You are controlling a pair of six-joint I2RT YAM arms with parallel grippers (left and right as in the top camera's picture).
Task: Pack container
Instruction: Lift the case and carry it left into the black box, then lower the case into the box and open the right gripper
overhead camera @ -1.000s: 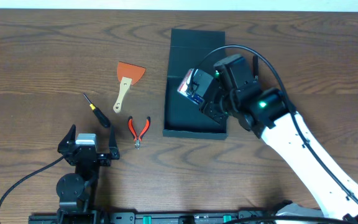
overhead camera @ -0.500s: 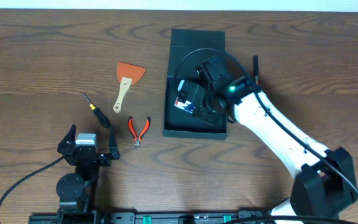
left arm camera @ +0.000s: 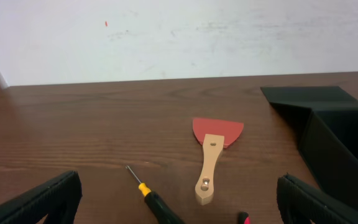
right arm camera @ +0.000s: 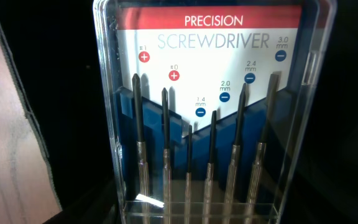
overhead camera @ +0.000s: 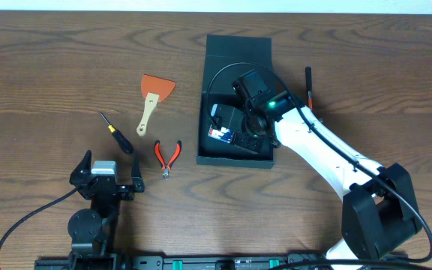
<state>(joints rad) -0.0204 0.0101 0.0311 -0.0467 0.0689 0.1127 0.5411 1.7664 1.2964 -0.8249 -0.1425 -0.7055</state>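
— The right tool (overhead camera: 235, 129) is down inside the container (overhead camera: 238, 52), isn't it?

— Yes. The container sits in the middle of the worktop (overhead camera: 51, 75) with its flap lid thrown back at the far end. The tool is about half closed on the precision screwdriver set (overhead camera: 220, 129). On its own camera the pack fills the view, with dark box around it.

— So what makes a good set-down?

— I'd lay the pack flat on the box floor, tucked against the left wall, before the jaws part. From above it looks tilted, so letting go early could tip it or leave it on edge.

— Why to one side?

— Room. The scraper (overhead camera: 154, 96), screwdriver (overhead camera: 117, 133) and pliers (overhead camera: 167, 157) lie on the worktop to the left of the box, and I'd guess they go in too.

— And the left tool (overhead camera: 109, 169)?

— At the near edge, jaws spread wide, holding nothing.

— After release?

— Lift straight up, so the fingers clear the walls without dragging the pack.
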